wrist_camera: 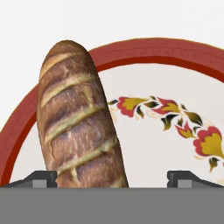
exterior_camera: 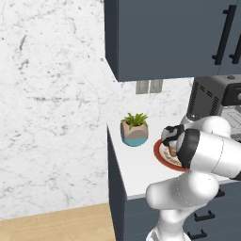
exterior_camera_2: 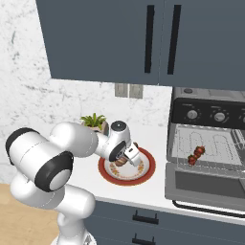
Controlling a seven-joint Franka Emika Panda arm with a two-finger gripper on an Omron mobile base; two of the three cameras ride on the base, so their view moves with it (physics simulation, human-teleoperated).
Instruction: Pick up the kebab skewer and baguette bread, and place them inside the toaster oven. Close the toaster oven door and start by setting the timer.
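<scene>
The baguette bread [wrist_camera: 76, 122], a tan-brown scored loaf, lies on a red-rimmed floral plate [wrist_camera: 175, 48]. My gripper [wrist_camera: 114, 180] hangs low over it, open; the loaf's near end sits between the fingertips [wrist_camera: 41, 179], close to the left one, and I cannot tell whether it touches. From the right base view the gripper [exterior_camera_2: 126, 158] is over the plate [exterior_camera_2: 143, 178], left of the toaster oven [exterior_camera_2: 210, 115]. The toaster oven door [exterior_camera_2: 210, 184] is folded down open. The kebab skewer [exterior_camera_2: 196, 155] rests on the oven's wire rack.
A small potted plant [exterior_camera_2: 94, 120] stands behind the plate near the wall. Dark upper cabinets [exterior_camera_2: 119, 38] hang over the counter [exterior_camera: 136, 164]. The counter ends at its left edge just past the plant [exterior_camera: 135, 129]. Drawers with black handles [exterior_camera_2: 143, 217] sit below.
</scene>
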